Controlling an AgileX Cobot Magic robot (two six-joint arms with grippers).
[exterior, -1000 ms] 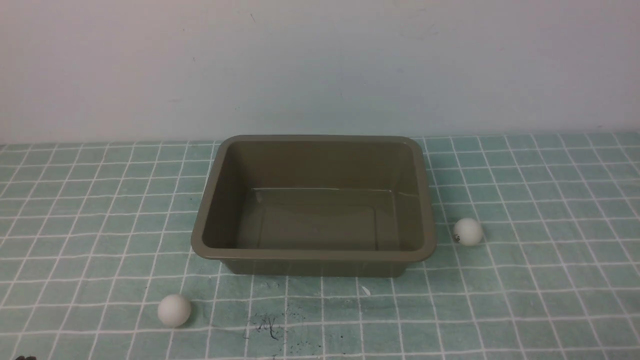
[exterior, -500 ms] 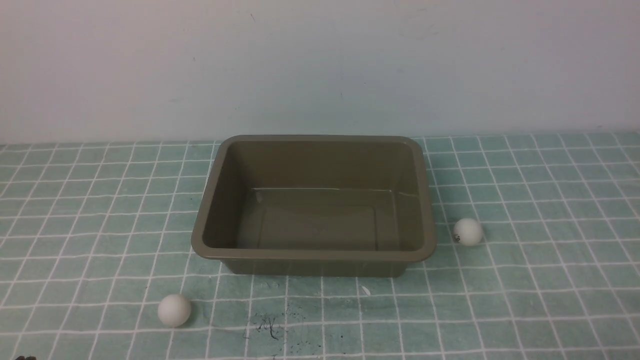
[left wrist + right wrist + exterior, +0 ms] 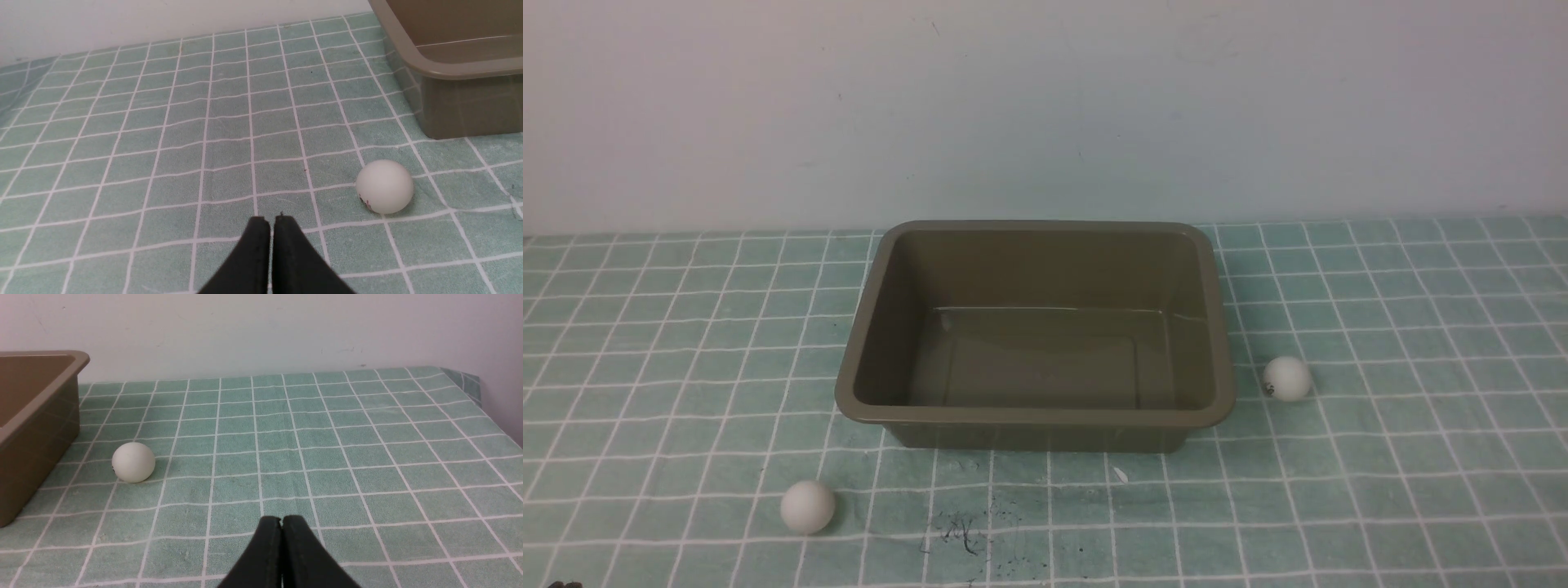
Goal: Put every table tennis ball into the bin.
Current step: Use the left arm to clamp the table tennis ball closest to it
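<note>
1. The left gripper (image 3: 271,220) and the right gripper (image 3: 282,520) hung over the green checked cloth (image 3: 1421,490), each with its fingers pressed together on nothing.
2. The nearer ball (image 3: 807,507) sat off the near left corner of the bin (image 3: 1029,416) (not touching it).
3. The farther ball (image 3: 1287,379) lay just beside the bin's right wall.
4. The bin held neither ball, and a pale wall (image 3: 1045,106) stood behind it.

The gripper (image 3: 271,220) is hovering over the green checked cloth (image 3: 163,122), its two black fingers (image 3: 255,253) pressing together at the tips. A white ball (image 3: 384,185) is sitting on the cloth near the gripper, showing a tiny dark mark low on its side. Beyond the ball, a corner of the olive bin (image 3: 449,73) is standing apart from it. A pale wall (image 3: 163,20) is running behind the cloth.
</note>
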